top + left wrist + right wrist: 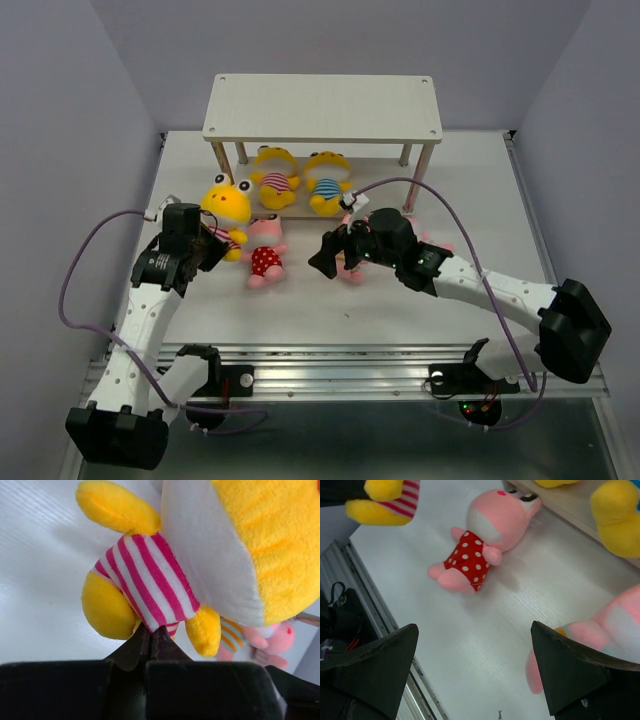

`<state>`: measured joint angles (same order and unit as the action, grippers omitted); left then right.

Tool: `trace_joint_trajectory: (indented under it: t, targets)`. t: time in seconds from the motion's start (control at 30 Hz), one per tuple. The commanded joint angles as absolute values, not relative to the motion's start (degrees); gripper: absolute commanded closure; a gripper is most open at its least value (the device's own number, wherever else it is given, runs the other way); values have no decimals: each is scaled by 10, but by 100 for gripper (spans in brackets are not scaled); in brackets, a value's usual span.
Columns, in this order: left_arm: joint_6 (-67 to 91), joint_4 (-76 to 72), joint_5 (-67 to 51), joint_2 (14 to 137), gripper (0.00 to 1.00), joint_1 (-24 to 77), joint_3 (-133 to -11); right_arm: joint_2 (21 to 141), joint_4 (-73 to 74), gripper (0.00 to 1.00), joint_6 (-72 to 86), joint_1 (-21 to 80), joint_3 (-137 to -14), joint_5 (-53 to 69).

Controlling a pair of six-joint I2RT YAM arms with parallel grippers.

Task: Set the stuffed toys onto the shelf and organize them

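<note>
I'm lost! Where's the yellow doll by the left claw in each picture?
Top external: yellow doll left of centre, beside left gripper.
Left wrist: yellow doll fills the frame.
Right wrist: yellow doll in top-left corner.
Shared landmark: pink polka-dot doll, in top and right-wrist views.

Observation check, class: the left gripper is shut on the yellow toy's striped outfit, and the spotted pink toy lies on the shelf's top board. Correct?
No: the spotted pink toy lies on the table in front of the shelf, per the top external view. The left gripper does grip the yellow toy.
</note>
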<state>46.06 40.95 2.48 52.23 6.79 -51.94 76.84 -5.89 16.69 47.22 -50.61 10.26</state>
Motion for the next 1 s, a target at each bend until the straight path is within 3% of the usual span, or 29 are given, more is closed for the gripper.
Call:
trace_joint_trajectory:
  t: [0.0, 0.3, 0.47, 0.53, 0.97]
  targets:
    - [521, 355, 3, 502, 100, 107, -541, 773, -119, 0, 171, 526, -528, 119]
    - [666, 305, 72, 528, 100, 235, -546, 845, -139, 0, 179, 599, -596, 3]
    - [711, 315, 80, 560, 100, 270, -552, 867, -142, 6, 195, 605, -611, -71]
    - [727, 317, 83, 574, 100, 279, -556, 874, -150, 12, 196, 605, -613, -74]
    - [751, 309, 98, 584, 100, 322, -561, 907, -156, 24, 175, 610, -630, -106]
